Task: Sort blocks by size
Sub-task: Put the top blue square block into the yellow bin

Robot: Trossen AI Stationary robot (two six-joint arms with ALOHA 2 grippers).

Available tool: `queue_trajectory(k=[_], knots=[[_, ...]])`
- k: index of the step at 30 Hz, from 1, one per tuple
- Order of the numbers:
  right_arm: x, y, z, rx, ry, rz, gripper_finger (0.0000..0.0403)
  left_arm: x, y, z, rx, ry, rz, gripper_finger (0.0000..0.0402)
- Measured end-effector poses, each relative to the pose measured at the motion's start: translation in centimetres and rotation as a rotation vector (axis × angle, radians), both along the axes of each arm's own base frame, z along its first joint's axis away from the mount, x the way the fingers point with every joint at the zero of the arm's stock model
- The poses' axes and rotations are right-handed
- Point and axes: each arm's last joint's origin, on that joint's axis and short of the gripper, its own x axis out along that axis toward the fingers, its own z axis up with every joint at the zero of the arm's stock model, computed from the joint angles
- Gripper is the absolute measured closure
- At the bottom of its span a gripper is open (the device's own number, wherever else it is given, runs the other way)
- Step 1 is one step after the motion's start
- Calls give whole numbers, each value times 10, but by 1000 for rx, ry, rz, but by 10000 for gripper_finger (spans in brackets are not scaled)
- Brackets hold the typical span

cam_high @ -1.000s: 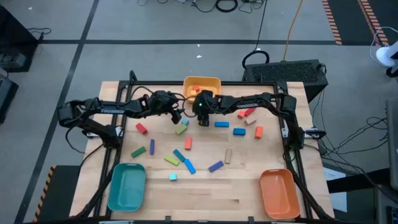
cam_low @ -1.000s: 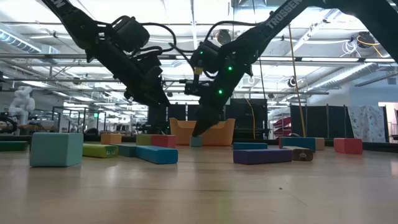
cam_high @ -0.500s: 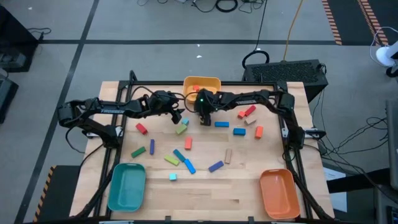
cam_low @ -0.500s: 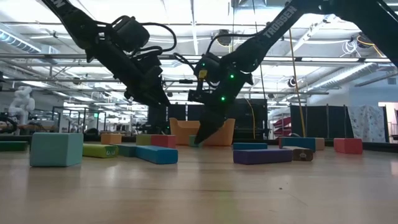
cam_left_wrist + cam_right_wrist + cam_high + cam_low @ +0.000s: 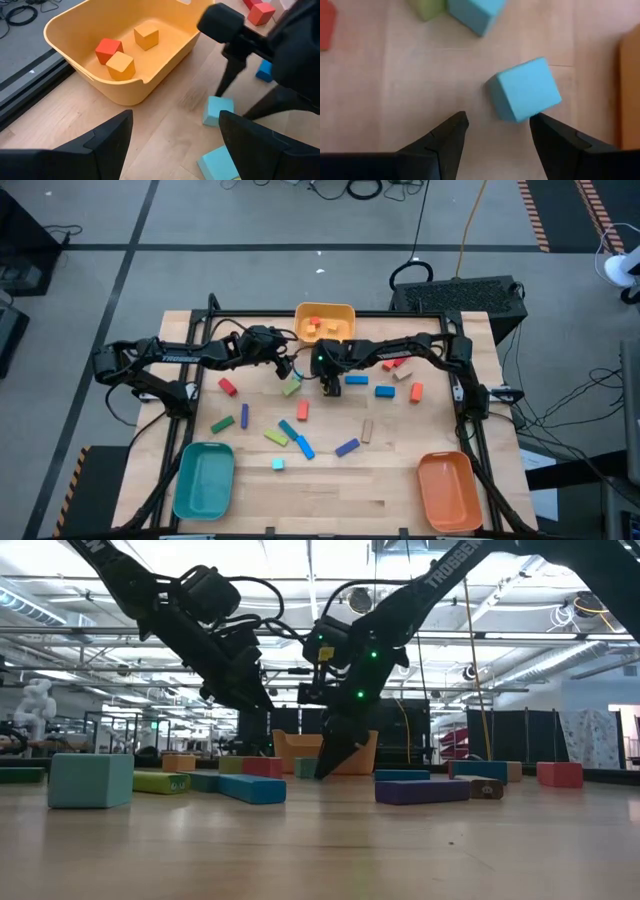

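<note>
We have both arms reaching in over the far middle of the table (image 5: 330,495), near the yellow tray (image 5: 325,311), which makes sense: small cubes seem to go there. The right gripper (image 5: 331,385) points down, fingers spread, close to a small light-blue cube (image 5: 524,90); that cube sits on the wood just in front of the tray, not yet pinched. The left gripper (image 5: 172,135) hovers beside it, also spread and empty, probably waiting its turn.

Containers, biggest first: the teal tray (image 5: 204,479) at the near left and the orange tray (image 5: 447,490) at the near right both look empty. The yellow tray holds three tiny cubes, one red (image 5: 109,50) and two orange-yellow.

The remaining blocks (image 5: 300,430) lie scattered mid-table: bars, bricks and cubes, none sorted yet. We judge the sort is only just begun.
</note>
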Motion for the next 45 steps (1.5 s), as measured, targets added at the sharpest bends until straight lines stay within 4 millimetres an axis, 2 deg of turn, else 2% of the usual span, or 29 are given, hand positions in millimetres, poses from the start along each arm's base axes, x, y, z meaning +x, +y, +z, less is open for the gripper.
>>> queue_trajectory(k=[6, 10, 14, 23, 28, 33, 40, 45], knots=[[0, 17, 3, 31, 17, 26, 193, 0, 0, 0, 0, 0, 0, 104], [-2, 19, 9, 35, 20, 28, 193, 0, 0, 0, 1, 0, 0, 104], [-1, 14, 10, 33, -4, 6, 193, 0, 0, 0, 1, 1, -1, 104], [-5, -12, 12, 87, -51, -183, 193, 0, 0, 0, 1, 5, -2, 104], [-4, -23, 14, 114, -106, -214, 193, 0, 0, 0, 0, 6, -2, 104], [2, -15, 17, 168, -162, -146, 193, 0, 0, 0, 0, 7, -2, 104], [8, -14, 20, 159, -221, -148, 193, 0, 0, 0, -1, 6, -1, 104], [14, -15, 4, 146, -234, -121, 193, 0, 0, 0, -2, 6, -1, 104]])
